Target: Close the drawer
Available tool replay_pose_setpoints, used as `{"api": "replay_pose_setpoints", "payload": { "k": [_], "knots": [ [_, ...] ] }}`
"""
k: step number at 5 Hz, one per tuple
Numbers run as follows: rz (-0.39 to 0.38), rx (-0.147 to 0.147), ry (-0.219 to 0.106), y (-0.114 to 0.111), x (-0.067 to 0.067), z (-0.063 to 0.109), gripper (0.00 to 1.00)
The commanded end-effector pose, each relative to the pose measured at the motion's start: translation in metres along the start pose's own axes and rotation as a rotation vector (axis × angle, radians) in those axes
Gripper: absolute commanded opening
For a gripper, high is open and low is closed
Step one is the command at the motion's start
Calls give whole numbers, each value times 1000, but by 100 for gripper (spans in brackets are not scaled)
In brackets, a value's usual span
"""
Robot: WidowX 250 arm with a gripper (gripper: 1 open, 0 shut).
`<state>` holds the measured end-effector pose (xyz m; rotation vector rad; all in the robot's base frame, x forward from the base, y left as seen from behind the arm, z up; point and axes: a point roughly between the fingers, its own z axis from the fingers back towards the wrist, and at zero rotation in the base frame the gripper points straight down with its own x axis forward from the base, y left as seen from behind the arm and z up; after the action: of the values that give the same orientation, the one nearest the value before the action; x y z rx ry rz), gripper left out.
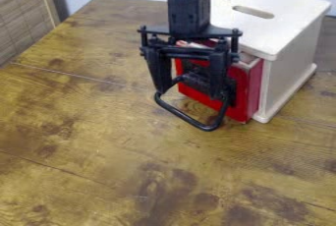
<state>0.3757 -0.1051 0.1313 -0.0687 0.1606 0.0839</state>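
The red drawer (210, 96) sticks partly out of the pale wooden cabinet (278, 35), with a black plate on its flat red front and a large black loop handle (188, 113) reaching toward the table's front. My black gripper (191, 81) hangs from above right in front of the drawer face. Its fingers are spread wide apart, one (152, 68) left of the drawer front and the other near the drawer's right side. It holds nothing. The drawer's inside is hidden behind the gripper.
The wooden table (92, 141) stretches to the left and front. A slatted wooden panel (24, 12) stands at the far left edge. The cabinet has a slot (253, 13) in its top.
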Motion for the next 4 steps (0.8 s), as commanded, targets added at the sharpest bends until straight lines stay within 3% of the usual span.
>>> {"api": "replay_pose_setpoints", "payload": {
  "k": [1, 3, 4],
  "knots": [
    [-2, -13, -100, -3, -7, 26, 100],
    [-149, 17, -109, 5, -3, 38, 100],
    [-228, 48, -124, 10, -2, 42, 100]
  ]
}}
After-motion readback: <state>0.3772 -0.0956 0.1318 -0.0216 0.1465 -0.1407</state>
